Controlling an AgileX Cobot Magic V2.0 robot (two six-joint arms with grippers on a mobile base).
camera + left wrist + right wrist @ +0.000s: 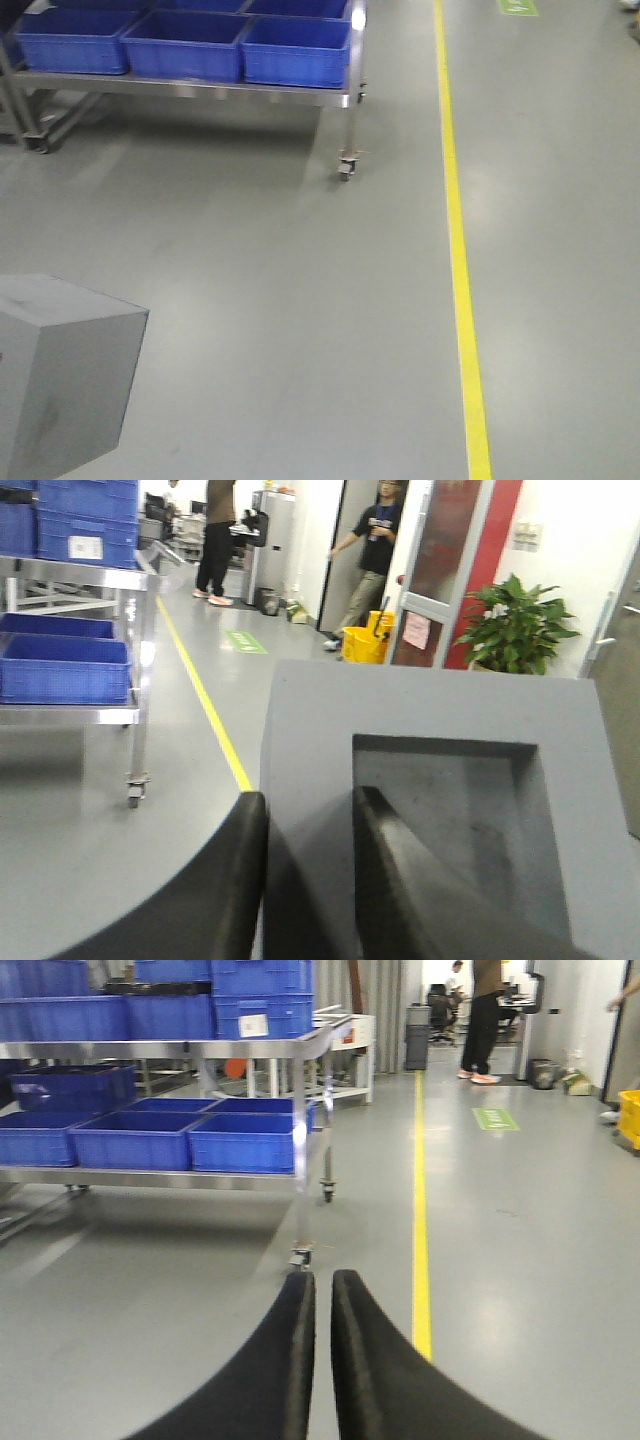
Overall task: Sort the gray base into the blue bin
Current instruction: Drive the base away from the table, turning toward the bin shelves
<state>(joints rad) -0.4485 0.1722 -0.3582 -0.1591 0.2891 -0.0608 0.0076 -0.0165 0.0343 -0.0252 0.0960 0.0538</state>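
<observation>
The gray base (430,705) fills the left wrist view, with its square recess facing the camera. My left gripper (308,800) is shut on the base's left wall, one finger outside and the other inside the recess. In the front view the gray base (60,380) hangs at the lower left above the floor. Several blue bins (295,50) sit side by side on a steel cart's lower shelf at the upper left, well ahead of the base. The blue bins (240,1140) also show in the right wrist view. My right gripper (323,1278) is shut with nothing in it, above the floor.
The steel cart (347,100) stands on castor wheels (347,168). A yellow floor line (460,280) runs away on the right. More blue crates (255,995) sit on the cart's upper shelf. People (375,560), a yellow mop bucket (365,640) and a potted plant (515,630) stand farther off.
</observation>
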